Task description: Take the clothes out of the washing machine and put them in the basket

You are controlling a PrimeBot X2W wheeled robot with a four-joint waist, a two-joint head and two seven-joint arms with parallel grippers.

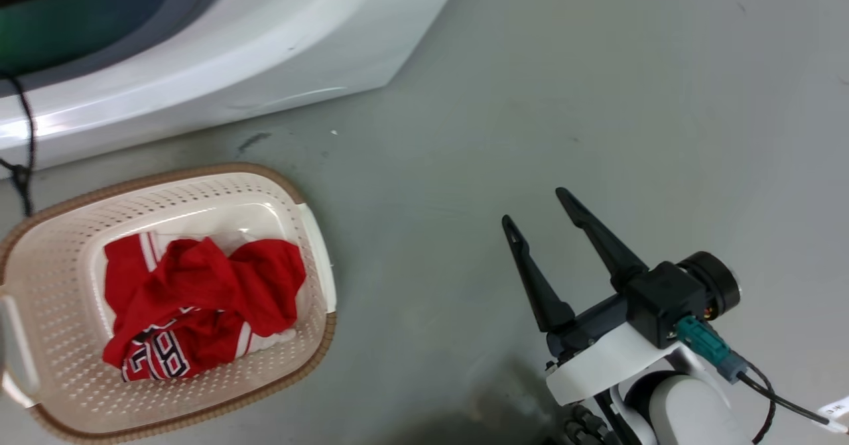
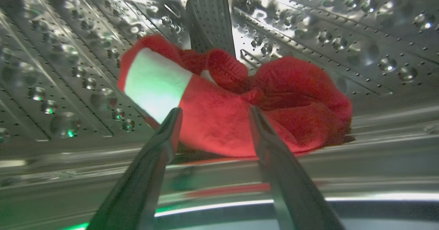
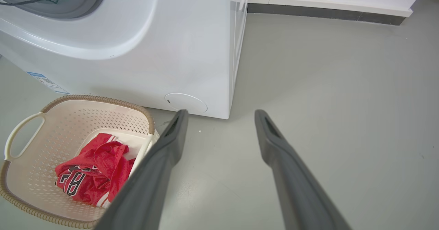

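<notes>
The clothes (image 1: 199, 286) are lying partly in the basket (image 1: 199, 170) at 9 o'clock of the right gripper (image 1: 534, 206), whose fingers are standing apart, and partly inside the washing machine (image 2: 343, 34) before the left gripper (image 2: 214, 110), also spread.

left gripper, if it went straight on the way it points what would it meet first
Most likely the red garment lying in the steel drum: it sits right ahead between the open left gripper's fingers. How near is unclear.
</notes>
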